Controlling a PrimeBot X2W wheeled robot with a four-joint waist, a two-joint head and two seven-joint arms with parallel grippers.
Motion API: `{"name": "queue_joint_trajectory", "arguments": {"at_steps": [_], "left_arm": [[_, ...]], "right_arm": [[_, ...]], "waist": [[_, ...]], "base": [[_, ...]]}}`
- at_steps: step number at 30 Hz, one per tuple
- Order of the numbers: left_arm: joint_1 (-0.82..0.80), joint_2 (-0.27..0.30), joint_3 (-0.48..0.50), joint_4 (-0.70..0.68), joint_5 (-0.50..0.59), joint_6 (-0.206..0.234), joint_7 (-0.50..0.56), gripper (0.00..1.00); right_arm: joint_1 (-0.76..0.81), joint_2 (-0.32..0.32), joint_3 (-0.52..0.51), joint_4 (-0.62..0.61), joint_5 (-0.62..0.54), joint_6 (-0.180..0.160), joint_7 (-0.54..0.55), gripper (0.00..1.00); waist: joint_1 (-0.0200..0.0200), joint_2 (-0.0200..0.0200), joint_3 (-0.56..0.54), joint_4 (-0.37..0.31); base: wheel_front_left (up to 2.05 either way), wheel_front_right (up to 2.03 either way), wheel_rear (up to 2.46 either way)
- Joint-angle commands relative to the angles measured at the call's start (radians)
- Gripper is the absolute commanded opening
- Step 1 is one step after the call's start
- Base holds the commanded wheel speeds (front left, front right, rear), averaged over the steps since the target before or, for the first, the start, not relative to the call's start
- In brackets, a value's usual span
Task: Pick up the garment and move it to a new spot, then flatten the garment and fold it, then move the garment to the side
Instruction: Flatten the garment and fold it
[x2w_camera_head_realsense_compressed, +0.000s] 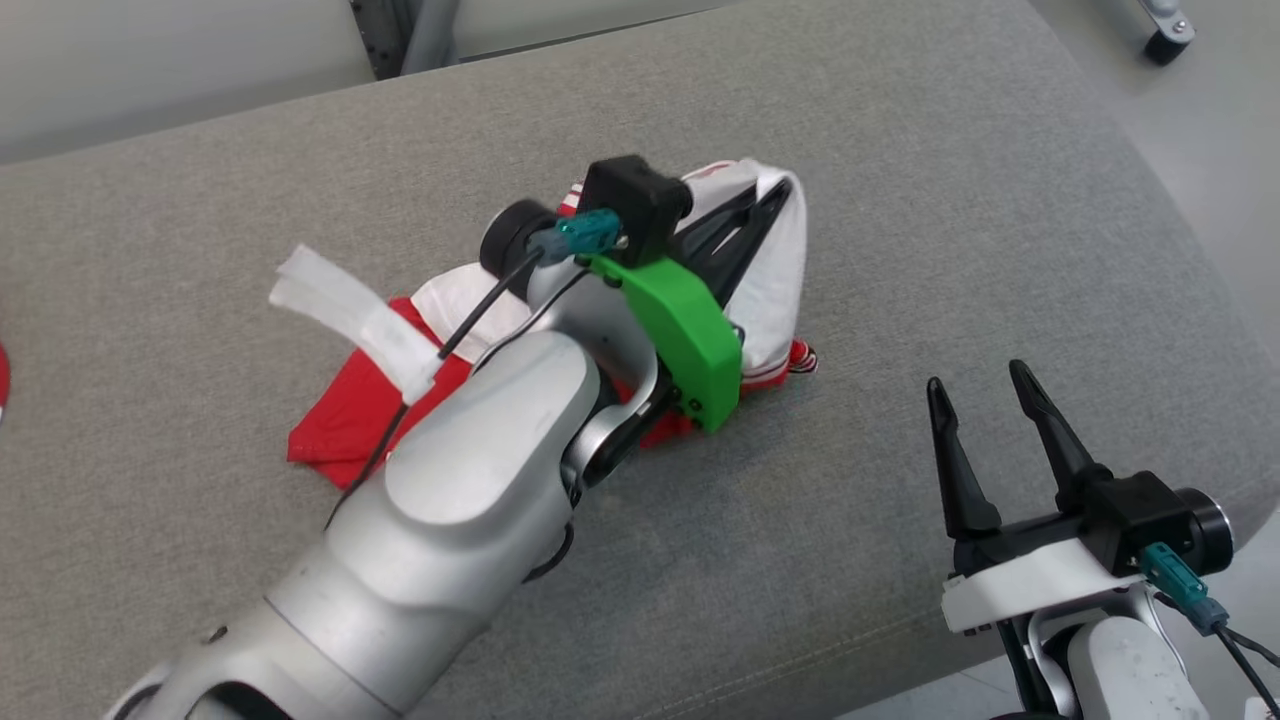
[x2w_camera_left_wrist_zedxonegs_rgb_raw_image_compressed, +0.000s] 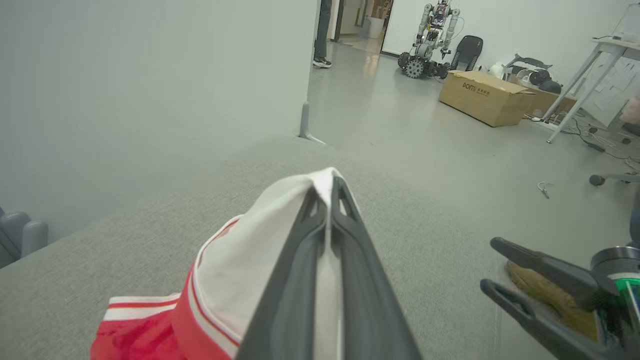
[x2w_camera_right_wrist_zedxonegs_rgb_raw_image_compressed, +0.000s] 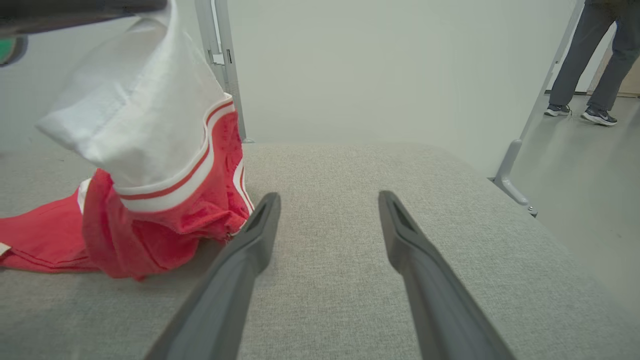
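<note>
A red and white garment (x2w_camera_head_realsense_compressed: 770, 270) lies bunched on the grey cushioned surface (x2w_camera_head_realsense_compressed: 900, 150). My left gripper (x2w_camera_head_realsense_compressed: 775, 195) is shut on a white fold of it, lifting that part while the red part (x2w_camera_head_realsense_compressed: 345, 415) trails on the surface. In the left wrist view the fingers (x2w_camera_left_wrist_zedxonegs_rgb_raw_image_compressed: 300, 260) are pressed together with white cloth (x2w_camera_left_wrist_zedxonegs_rgb_raw_image_compressed: 250, 260) draped over their tips. The right wrist view has the garment (x2w_camera_right_wrist_zedxonegs_rgb_raw_image_compressed: 150, 150) hanging at upper left, its red hem touching the cushion. My right gripper (x2w_camera_head_realsense_compressed: 985, 385) stands open at lower right, apart from the cloth, with nothing between its fingers (x2w_camera_right_wrist_zedxonegs_rgb_raw_image_compressed: 250, 240).
The cushion's right edge (x2w_camera_head_realsense_compressed: 1190, 260) drops to the floor. A cardboard box (x2w_camera_left_wrist_zedxonegs_rgb_raw_image_compressed: 482, 95), another robot (x2w_camera_left_wrist_zedxonegs_rgb_raw_image_compressed: 430, 40) and a table leg stand across the room. A person's legs (x2w_camera_right_wrist_zedxonegs_rgb_raw_image_compressed: 585, 65) show by a doorway. A wall panel rises behind the cushion.
</note>
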Motion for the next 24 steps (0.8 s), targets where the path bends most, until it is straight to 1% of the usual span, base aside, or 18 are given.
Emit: {"name": "queue_joint_trajectory", "arguments": {"at_steps": [1,5,9,14,16,18,19,20,21,22,24], "left_arm": [[-0.050,-0.001,-0.018,-0.013,-0.023,0.013,0.008,0.00],[-0.158,0.000,-0.092,-0.022,-0.052,0.056,0.006,0.00],[-0.225,0.001,-0.195,0.005,-0.107,0.095,-0.021,0.00],[-0.237,0.002,-0.344,0.079,-0.171,0.127,-0.066,0.00],[-0.229,0.002,-0.380,0.118,-0.183,0.140,-0.093,0.00],[-0.210,0.001,-0.407,0.151,-0.180,0.141,-0.122,0.00],[-0.197,0.001,-0.414,0.160,-0.187,0.135,-0.132,0.23],[-0.183,0.001,-0.421,0.160,-0.200,0.122,-0.132,0.40],[-0.162,0.000,-0.425,0.146,-0.232,0.104,-0.121,0.89],[-0.150,0.001,-0.426,0.125,-0.265,0.093,-0.113,1.00],[-0.164,0.001,-0.426,0.075,-0.290,0.089,-0.112,1.00]], "right_arm": [[-0.017,0.002,0.008,0.004,0.008,-0.001,0.000,1.00],[-0.034,0.005,0.018,0.010,0.023,-0.001,0.000,1.00],[-0.049,0.007,0.034,0.014,0.056,-0.001,0.000,1.00],[-0.075,0.006,0.076,0.030,0.105,-0.001,0.000,1.00],[-0.088,0.007,0.088,0.036,0.121,-0.001,0.000,1.00],[-0.094,0.007,0.095,0.040,0.137,-0.001,0.000,1.00],[-0.096,0.006,0.095,0.041,0.144,-0.001,0.000,1.00],[-0.097,0.006,0.093,0.041,0.147,-0.001,0.000,1.00],[-0.093,0.006,0.085,0.041,0.151,-0.001,0.000,1.00],[-0.086,0.006,0.076,0.041,0.152,-0.001,0.000,1.00],[-0.067,0.007,0.060,0.045,0.138,-0.001,0.000,1.00]], "waist": [[0.0000,0.0000,0.015,-0.026],[0.0000,0.0000,0.029,-0.065],[0.0000,0.0000,0.057,-0.102],[0.0000,0.0000,0.092,-0.161],[0.0000,0.0000,0.105,-0.182],[0.0000,0.0000,0.115,-0.195],[0.0000,0.0000,0.119,-0.199],[0.0000,0.0000,0.122,-0.200],[0.0000,0.0000,0.123,-0.197],[0.0000,0.0000,0.122,-0.190],[0.0000,0.0000,0.118,-0.170]], "base": [[0.00,0.00,0.00],[0.00,0.00,0.00],[0.00,0.00,0.00],[0.00,0.00,0.00],[0.00,0.00,0.00],[0.00,0.00,0.00],[0.00,0.00,0.00],[0.00,0.00,0.00],[0.00,0.00,0.00],[0.00,0.00,0.00],[0.00,0.00,0.00]]}}
